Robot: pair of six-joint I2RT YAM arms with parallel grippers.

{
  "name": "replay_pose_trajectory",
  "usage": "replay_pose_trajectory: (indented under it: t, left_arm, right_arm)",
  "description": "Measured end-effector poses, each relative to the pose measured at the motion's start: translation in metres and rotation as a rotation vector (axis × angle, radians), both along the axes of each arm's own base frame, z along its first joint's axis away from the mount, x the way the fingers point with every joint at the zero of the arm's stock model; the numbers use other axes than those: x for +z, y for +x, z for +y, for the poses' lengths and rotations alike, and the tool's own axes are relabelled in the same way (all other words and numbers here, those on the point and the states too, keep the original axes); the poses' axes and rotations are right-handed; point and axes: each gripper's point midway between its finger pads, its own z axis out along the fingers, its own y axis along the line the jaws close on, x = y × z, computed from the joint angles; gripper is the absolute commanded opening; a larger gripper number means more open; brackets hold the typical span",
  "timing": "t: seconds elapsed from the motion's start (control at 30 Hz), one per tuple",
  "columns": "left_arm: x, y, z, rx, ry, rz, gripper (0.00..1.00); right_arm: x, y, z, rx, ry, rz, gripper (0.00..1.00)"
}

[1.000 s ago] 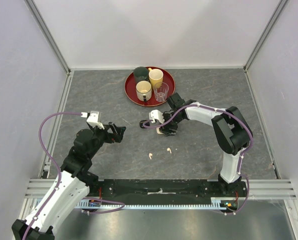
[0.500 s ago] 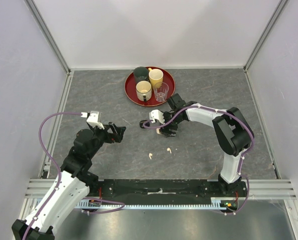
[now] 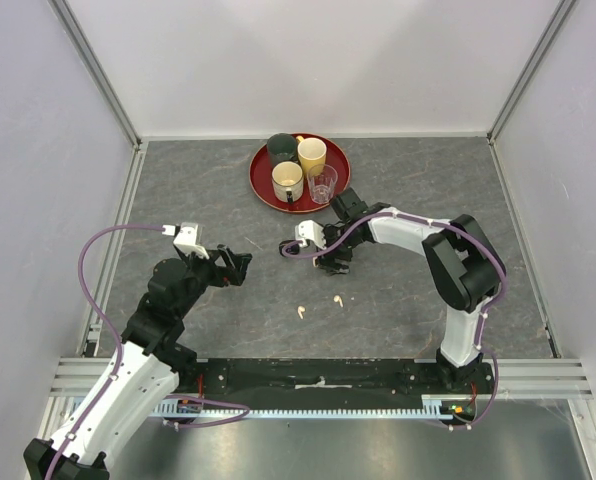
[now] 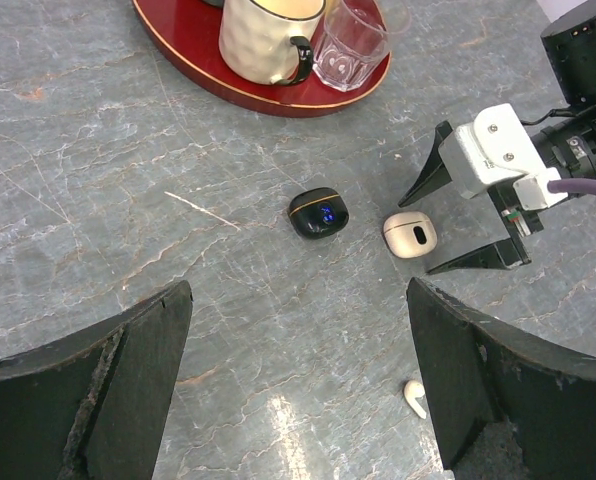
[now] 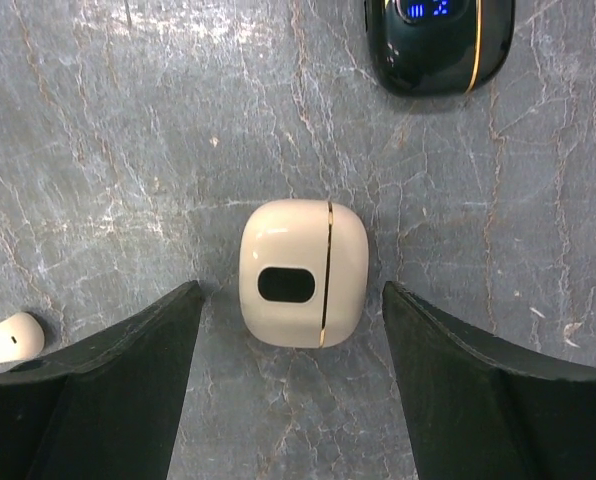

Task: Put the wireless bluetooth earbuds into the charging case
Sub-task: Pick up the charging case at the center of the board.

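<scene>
top: high, from near edge, whole counter (image 3: 178,190)
left wrist: oblique, mid-range
right wrist: straight down, close
shared: cream case (image 5: 303,272)

Bare table (image 5: 108,150) on both sides of the cream case (image 5: 301,272); black case (image 5: 439,50) close beside it.

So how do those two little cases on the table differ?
The black case shows blue lights; the cream case has a dark oval instead. The cream case lies between the right gripper's open fingers; the black case lies outside them. Both are rounded with a gold seam.
</scene>
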Motion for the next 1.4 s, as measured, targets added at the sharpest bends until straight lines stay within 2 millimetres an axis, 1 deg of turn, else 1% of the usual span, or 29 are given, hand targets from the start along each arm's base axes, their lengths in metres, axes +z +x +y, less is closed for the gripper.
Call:
replay_pose_trajectory:
  t: [0.17,0.2,0.3,0.37,0.47,0.53,0.57,0.63,0.67,0.77,0.8,0.87,0.9,0.93,1.0,1.07,1.1,1.13,1.23,1.3,1.33,1.4]
  left_arm:
    - [0.000,0.001,0.001,0.009,0.002,0.000,0.96]
    - [0.000,0.001,0.003,0.017,0.003,0.000,0.97]
    - [-0.003,0.003,0.007,0.045,0.010,0.009,0.97]
    - [-0.008,0.004,0.010,0.067,0.015,0.034,0.98]
    - [-0.015,0.005,0.011,0.083,0.024,0.069,0.98]
    - [-0.017,0.006,0.011,0.085,0.021,0.081,0.98]
    - [-0.017,0.006,0.011,0.085,0.019,0.083,0.99]
    - [-0.017,0.005,0.008,0.073,0.017,0.086,0.99]
    - [-0.017,0.005,0.007,0.064,0.014,0.086,0.99]
    - [-0.012,0.003,-0.001,0.023,-0.005,0.072,0.99]
    - [-0.008,0.002,-0.005,-0.001,-0.016,0.061,0.99]
    - [0.002,0.001,-0.014,-0.054,-0.043,0.031,0.97]
    - [0.006,-0.001,-0.019,-0.081,-0.056,0.017,0.97]
    - [0.010,-0.002,-0.024,-0.108,-0.068,0.004,0.93]
    - [0.018,-0.005,-0.032,-0.160,-0.089,-0.021,0.90]
    - [0.025,-0.007,-0.043,-0.223,-0.110,-0.043,0.89]
    - [0.028,-0.009,-0.048,-0.253,-0.119,-0.051,0.88]
    - [0.030,-0.010,-0.054,-0.286,-0.130,-0.055,0.85]
    - [0.033,-0.012,-0.068,-0.363,-0.160,-0.053,0.84]
    - [0.034,-0.013,-0.076,-0.412,-0.180,-0.045,0.84]
    - [0.035,-0.014,-0.081,-0.438,-0.190,-0.040,0.86]
    - [0.035,-0.014,-0.089,-0.481,-0.207,-0.021,0.86]
  right_arm:
    - [0.000,0.001,0.006,0.004,-0.001,0.002,0.73]
    - [0.000,0.001,0.006,0.002,-0.001,0.002,0.70]
    - [0.000,0.001,0.006,-0.001,-0.002,0.004,0.67]
    - [-0.001,0.001,0.006,-0.002,-0.004,0.004,0.59]
    - [-0.001,0.000,0.006,-0.002,-0.008,0.004,0.50]
    - [-0.001,0.000,0.005,-0.002,-0.008,0.003,0.41]
    - [-0.001,0.000,0.006,-0.002,-0.007,0.003,0.34]
    - [-0.001,0.000,0.006,0.000,-0.006,0.004,0.30]
    - [0.000,0.000,0.006,-0.001,-0.003,0.003,0.22]
    - [0.003,-0.001,0.007,-0.015,0.010,-0.004,0.13]
    - [0.008,-0.002,0.007,-0.026,0.021,-0.013,0.12]
    - [0.020,-0.004,0.008,-0.038,0.039,-0.043,0.11]
    - [0.030,-0.005,0.009,-0.042,0.054,-0.067,0.11]
    - [0.041,-0.006,0.012,-0.044,0.074,-0.098,0.11]
    - [0.068,-0.009,0.020,-0.043,0.127,-0.164,0.11]
    - [0.103,-0.015,0.032,-0.038,0.206,-0.245,0.11]
    - [0.116,-0.017,0.035,-0.038,0.235,-0.273,0.11]
    - [0.134,-0.021,0.042,-0.032,0.277,-0.311,0.11]
    - [0.170,-0.030,0.053,-0.039,0.367,-0.375,0.11]
    - [0.181,-0.037,0.060,-0.035,0.399,-0.388,0.11]
    - [0.186,-0.041,0.063,-0.037,0.414,-0.394,0.11]
    - [0.190,-0.046,0.067,-0.040,0.428,-0.401,0.11]
